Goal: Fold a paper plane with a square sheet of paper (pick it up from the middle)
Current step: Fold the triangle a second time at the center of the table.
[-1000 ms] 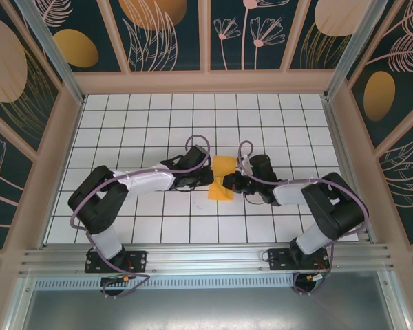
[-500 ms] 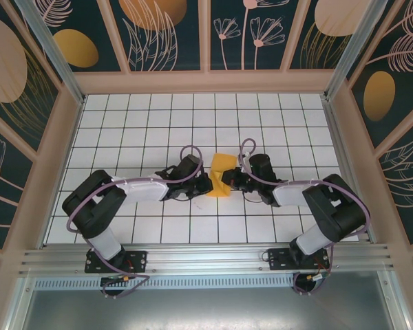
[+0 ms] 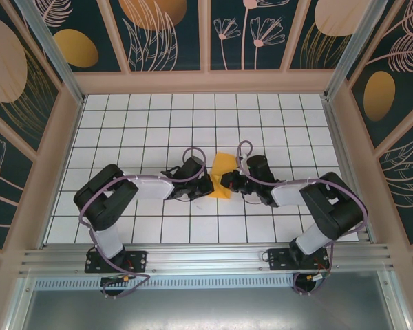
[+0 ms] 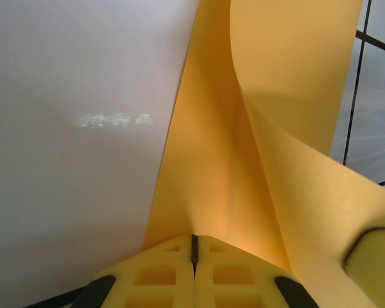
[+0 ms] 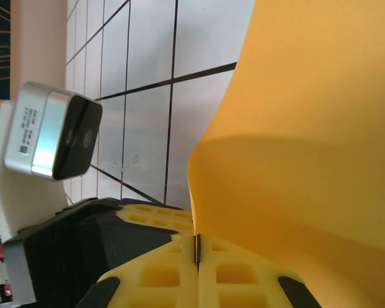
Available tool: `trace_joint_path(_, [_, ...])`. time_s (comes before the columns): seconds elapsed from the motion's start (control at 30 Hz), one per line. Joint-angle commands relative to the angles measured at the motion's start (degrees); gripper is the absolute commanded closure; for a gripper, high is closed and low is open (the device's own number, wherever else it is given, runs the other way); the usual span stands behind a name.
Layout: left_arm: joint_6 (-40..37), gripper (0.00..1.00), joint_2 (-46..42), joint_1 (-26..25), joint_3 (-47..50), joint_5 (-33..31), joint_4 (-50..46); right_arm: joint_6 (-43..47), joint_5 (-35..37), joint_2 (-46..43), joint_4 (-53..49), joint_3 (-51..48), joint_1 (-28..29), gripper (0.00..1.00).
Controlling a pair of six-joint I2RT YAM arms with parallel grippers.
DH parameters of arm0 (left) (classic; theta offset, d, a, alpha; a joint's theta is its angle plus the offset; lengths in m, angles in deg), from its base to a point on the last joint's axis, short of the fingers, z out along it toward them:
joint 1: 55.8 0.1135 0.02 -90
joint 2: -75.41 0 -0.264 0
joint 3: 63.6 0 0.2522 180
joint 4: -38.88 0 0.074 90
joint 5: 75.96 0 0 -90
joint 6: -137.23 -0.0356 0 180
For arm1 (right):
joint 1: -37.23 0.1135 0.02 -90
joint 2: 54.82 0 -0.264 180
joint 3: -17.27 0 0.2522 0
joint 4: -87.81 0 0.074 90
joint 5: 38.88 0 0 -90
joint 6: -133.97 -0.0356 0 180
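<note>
The orange-yellow sheet of paper (image 3: 222, 172) is held just above the tiled floor, bent and curling between the two grippers. My left gripper (image 3: 209, 185) is shut on the sheet's left side; in the left wrist view its jaws (image 4: 194, 248) meet on the paper (image 4: 256, 128), which rises in a curved fold. My right gripper (image 3: 227, 180) is shut on the right side; in the right wrist view its jaws (image 5: 197, 248) pinch the paper (image 5: 308, 128) at its lower edge. The two grippers nearly touch. A paper plane is out of view.
White tiled floor (image 3: 193, 124) with dark grid lines spreads all round the arms. Patterned walls enclose it on three sides, and a metal rail (image 3: 206, 258) runs along the near edge. The left arm's camera block (image 5: 51, 131) sits close beside my right gripper.
My left gripper has moved down to the sheet and shut on its left side. The right gripper kept its grip, and the paper shifted slightly.
</note>
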Motion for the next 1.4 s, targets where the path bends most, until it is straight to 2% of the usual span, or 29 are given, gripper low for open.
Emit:
trace_joint_path(0.0, [-1.86,0.93,2.03,-0.44,-0.63,-1.38,-3.73,5.18,-1.02,0.46,-4.60,2.55,-0.52,0.97])
trace_joint_path(0.27, [-3.96,0.93,3.25,-0.45,-1.24,-2.43,-6.46,18.24,-3.45,1.83,-17.60,8.54,-3.92,0.93])
trace_joint_path(0.5, [-5.08,0.93,4.14,-0.48,-3.16,-1.86,-6.91,24.27,-6.99,3.92,-20.73,10.83,-5.09,0.92])
trace_joint_path(0.9, [-5.71,0.92,4.17,-0.50,-3.62,-1.84,-7.35,23.75,-12.69,1.91,-16.76,7.47,-7.49,0.91])
trace_joint_path(1.23, [-6.11,0.92,4.49,-0.53,-3.86,-1.56,-7.00,23.76,-10.66,3.43,-14.65,5.22,-9.03,0.90])
trace_joint_path(1.37, [-6.03,0.92,4.37,-0.47,-3.78,-1.64,-6.91,21.50,-9.90,3.17,-10.46,3.20,-9.07,0.90])
